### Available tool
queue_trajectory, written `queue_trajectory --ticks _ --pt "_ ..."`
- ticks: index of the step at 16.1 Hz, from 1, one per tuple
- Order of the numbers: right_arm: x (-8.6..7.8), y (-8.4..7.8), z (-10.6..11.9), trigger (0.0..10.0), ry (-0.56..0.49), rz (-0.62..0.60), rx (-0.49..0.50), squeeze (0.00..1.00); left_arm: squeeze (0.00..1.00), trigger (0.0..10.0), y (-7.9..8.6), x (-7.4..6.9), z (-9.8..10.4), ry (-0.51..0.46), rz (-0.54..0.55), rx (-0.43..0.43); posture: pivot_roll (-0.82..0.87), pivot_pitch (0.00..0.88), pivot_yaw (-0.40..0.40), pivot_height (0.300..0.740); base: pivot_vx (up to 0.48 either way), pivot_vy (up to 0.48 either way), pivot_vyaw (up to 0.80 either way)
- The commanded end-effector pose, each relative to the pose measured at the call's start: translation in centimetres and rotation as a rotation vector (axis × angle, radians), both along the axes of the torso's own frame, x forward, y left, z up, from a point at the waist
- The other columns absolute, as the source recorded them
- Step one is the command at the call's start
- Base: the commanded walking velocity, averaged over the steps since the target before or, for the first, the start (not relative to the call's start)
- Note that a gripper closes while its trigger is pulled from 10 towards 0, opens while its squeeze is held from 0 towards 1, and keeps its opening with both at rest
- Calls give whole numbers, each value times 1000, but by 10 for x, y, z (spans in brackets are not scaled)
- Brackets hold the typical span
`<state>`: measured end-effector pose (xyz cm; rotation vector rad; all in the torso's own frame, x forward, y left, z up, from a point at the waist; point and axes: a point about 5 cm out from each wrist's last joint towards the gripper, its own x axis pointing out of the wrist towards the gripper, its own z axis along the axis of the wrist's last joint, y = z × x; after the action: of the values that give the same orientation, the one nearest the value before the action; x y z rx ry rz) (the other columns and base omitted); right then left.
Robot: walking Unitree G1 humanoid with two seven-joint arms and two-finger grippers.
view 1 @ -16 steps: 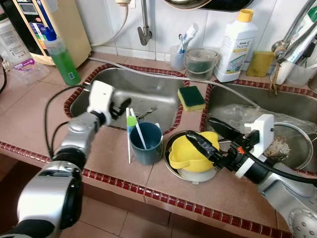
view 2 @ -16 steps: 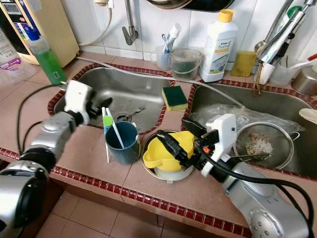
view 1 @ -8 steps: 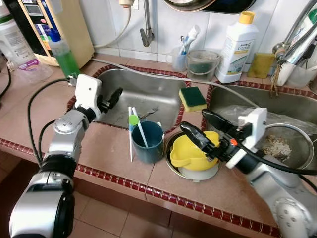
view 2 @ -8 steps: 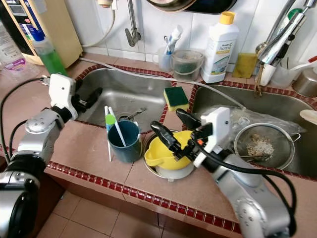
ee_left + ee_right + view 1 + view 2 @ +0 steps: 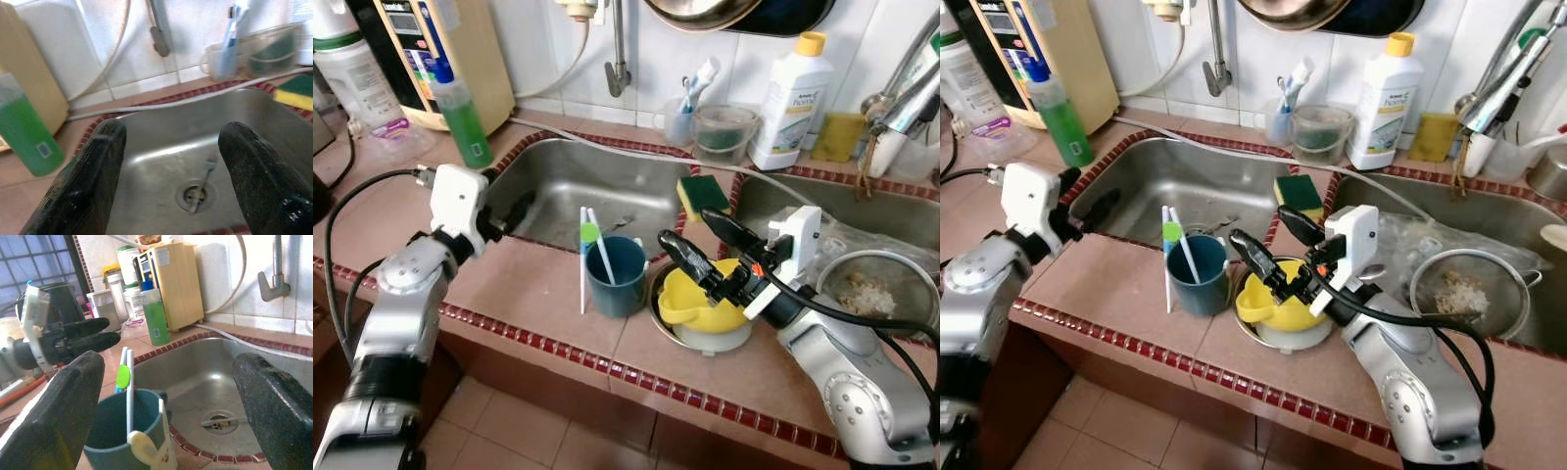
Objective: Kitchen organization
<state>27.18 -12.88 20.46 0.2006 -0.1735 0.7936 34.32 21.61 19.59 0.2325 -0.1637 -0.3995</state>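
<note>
A dark blue cup point(image 5: 615, 281) holding white and green utensils stands on the tiled counter in front of the left sink point(image 5: 570, 181). Beside it, a yellow jug point(image 5: 701, 304) rests in a metal dish. My right gripper point(image 5: 701, 239) hovers open just above the jug, its fingers pointing toward the cup; in the right wrist view the cup point(image 5: 128, 431) sits between the spread fingers point(image 5: 58, 406). My left gripper point(image 5: 516, 209) is open over the sink's left rim, well apart from the cup. The left wrist view looks into the sink drain point(image 5: 195, 195).
A green and yellow sponge point(image 5: 702, 196) lies on the divider between the sinks. A strainer with scraps point(image 5: 881, 294) sits in the right sink. A green soap bottle point(image 5: 462, 110), a white detergent bottle point(image 5: 790, 88) and a toothbrush cup point(image 5: 680, 122) line the back.
The camera has shifted. My left gripper has drawn back to the left, away from the cup. My right gripper has moved left over the jug, closer to the cup, still open.
</note>
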Motion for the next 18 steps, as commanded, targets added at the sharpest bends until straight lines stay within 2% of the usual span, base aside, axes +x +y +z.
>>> queue_trajectory --ticks 1,4,8,12,18 --pt "3 2 2 10000 -23 18 1 0 0 10000 -5 -11 3 20 -73 15 -131 17 56 740 0 0 0" --pt "7 3 2 10000 -32 43 5 0 0 10000 -16 -26 0 58 -154 21 -118 10 45 740 0 0 0" --pt "16 6 7 10000 -56 102 14 0 0 10000 -40 -53 -6 125 -300 16 -109 3 30 740 0 0 0" --pt "30 9 8 10000 -43 159 -1 0 0 10000 -53 -65 -3 146 -372 9 -106 9 20 740 0 0 0" --pt "52 6 0 10000 7 258 -55 0 0 10000 -61 -76 10 143 -394 -12 -88 24 -1 740 0 0 0"
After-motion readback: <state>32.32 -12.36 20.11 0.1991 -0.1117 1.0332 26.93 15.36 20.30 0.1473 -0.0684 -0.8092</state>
